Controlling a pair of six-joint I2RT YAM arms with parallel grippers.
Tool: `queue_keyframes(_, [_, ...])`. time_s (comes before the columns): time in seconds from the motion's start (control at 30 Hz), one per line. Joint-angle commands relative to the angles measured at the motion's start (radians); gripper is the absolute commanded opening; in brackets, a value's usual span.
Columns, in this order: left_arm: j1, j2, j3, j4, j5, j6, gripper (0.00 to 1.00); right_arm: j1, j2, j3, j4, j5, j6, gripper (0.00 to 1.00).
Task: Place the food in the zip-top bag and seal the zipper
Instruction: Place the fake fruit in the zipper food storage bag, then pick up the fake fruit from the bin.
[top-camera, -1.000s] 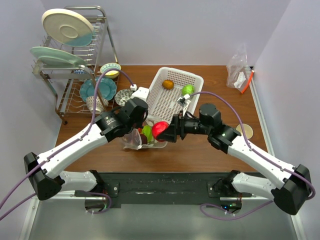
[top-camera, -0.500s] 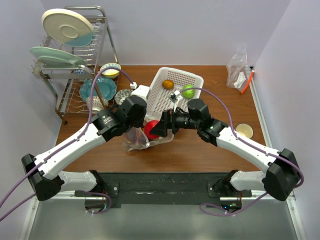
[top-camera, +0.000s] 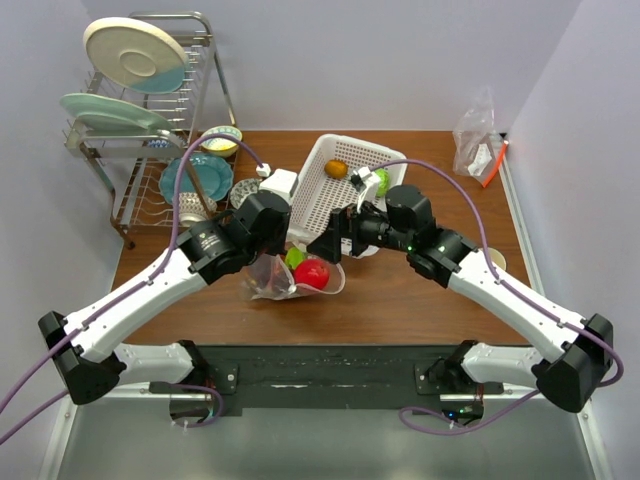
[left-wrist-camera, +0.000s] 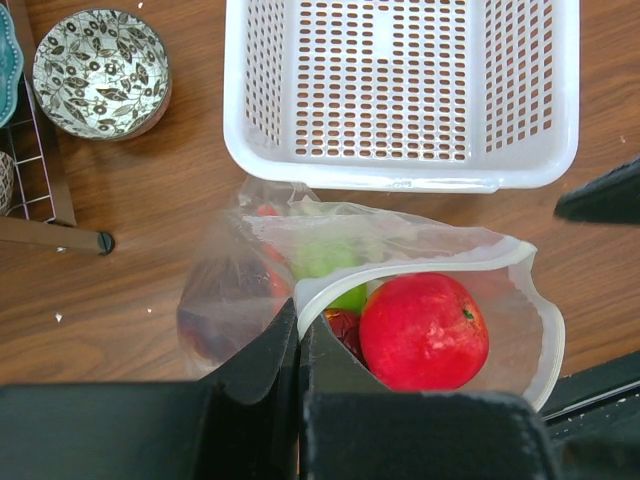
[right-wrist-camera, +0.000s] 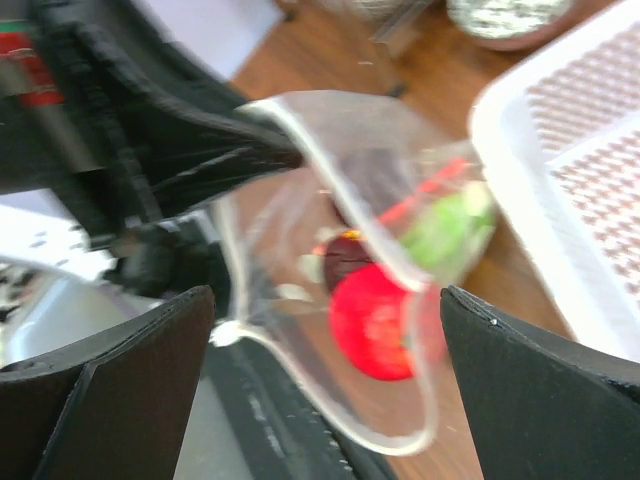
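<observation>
Brown wooden bench, seen from above: the clear bag sits just in front of the white basket, its mouth gaping. A red apple and a long green vegetable lie inside the bag. The left arm has its jaws clenched on the bag's rim. The right arm holds its jaws released, just beside the bag's mouth. A small orange lies in the basket.

From the left wrist, the jaws pinch one end of the pale zipper, which curls open around the apple. A dark purple piece and the long green vegetable lie beside it in the bag. The basket stands just beyond, and a patterned bowl is off to the left.

The right wrist view is blurred. Both fingers are spread wide and grip nothing, with the open bag, apple and long green vegetable beyond them.
</observation>
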Motion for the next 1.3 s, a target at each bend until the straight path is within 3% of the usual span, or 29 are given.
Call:
queue_keyframes(0.0, [-0.001,-0.029,0.008,0.035,-0.019,0.001,0.0,0.002,-0.007,0.088,-0.152,0.253,-0.092,0.99])
queue_keyframes(0.23, [-0.001,-0.056,-0.032,0.035,-0.032,-0.005,0.0,-0.013,0.071,0.178,-0.273,0.544,-0.139,0.99])
queue_keyframes(0.6, [-0.001,-0.072,-0.069,0.057,-0.022,-0.016,0.0,-0.052,0.218,0.264,-0.287,0.827,-0.156,0.99])
queue_keyframes(0.87, [-0.003,-0.072,-0.072,0.06,-0.012,-0.016,0.0,-0.075,0.487,0.459,-0.33,0.96,-0.219,0.99])
queue_keyframes(1.03, [-0.003,-0.089,-0.08,0.049,-0.025,-0.016,0.0,-0.142,0.705,0.62,-0.422,0.962,-0.245,0.99])
queue_keyframes(1.27, [-0.001,-0.085,-0.078,0.049,-0.029,-0.016,0.0,-0.205,0.903,0.775,-0.419,0.985,-0.293,0.99])
